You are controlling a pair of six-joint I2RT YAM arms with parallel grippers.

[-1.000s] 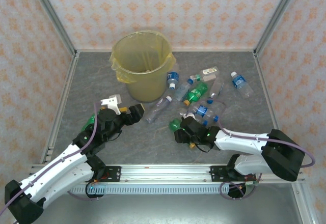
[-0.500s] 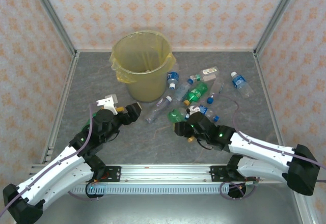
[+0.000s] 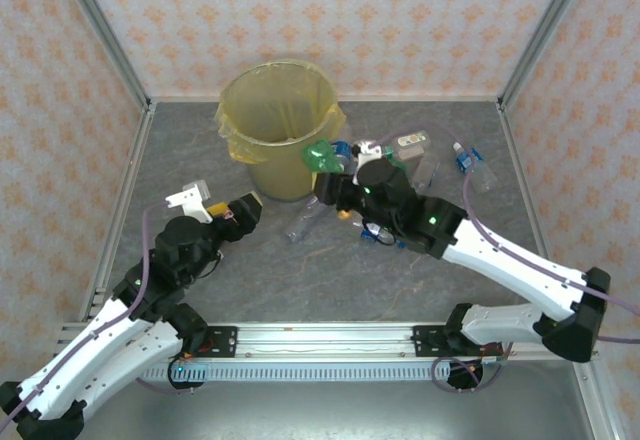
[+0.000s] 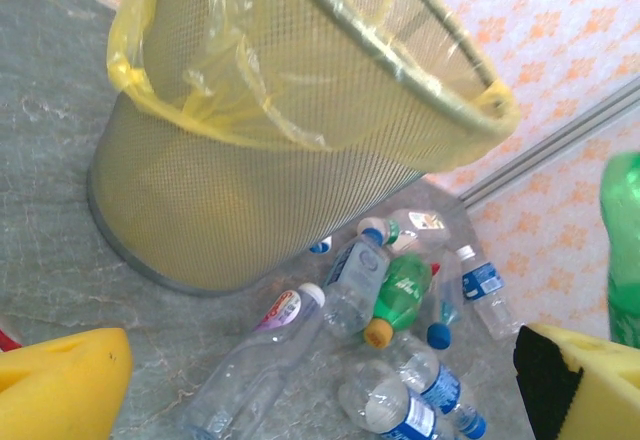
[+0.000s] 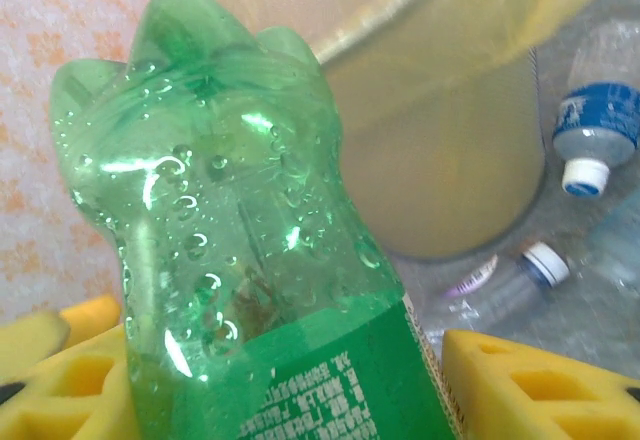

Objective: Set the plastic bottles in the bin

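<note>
My right gripper [image 3: 335, 182] is shut on a green plastic bottle [image 3: 320, 153], held in the air beside the right side of the bin [image 3: 275, 125]. In the right wrist view the wet green bottle [image 5: 230, 240] sits base outward between the yellow pads [image 5: 540, 380], with the bin [image 5: 450, 130] right behind it. My left gripper [image 3: 215, 203] stands open in front of the bin, holding nothing. Its view looks past the open gripper [image 4: 320, 400] at the bin [image 4: 300, 130] and at several bottles lying by its foot: a clear one [image 4: 255, 360], a green one [image 4: 400, 295] and a blue-labelled one [image 4: 400, 410].
More bottles lie to the right of the bin [image 3: 410, 155], one apart near the right rail [image 3: 470, 165], and a clear one [image 3: 305, 222] in front of the bin. Metal frame posts and patterned walls close in the table on three sides.
My right arm has lifted the green bottle off the table's middle and carried it back up to the bin's right side. My left arm has drawn back a little to the left.
</note>
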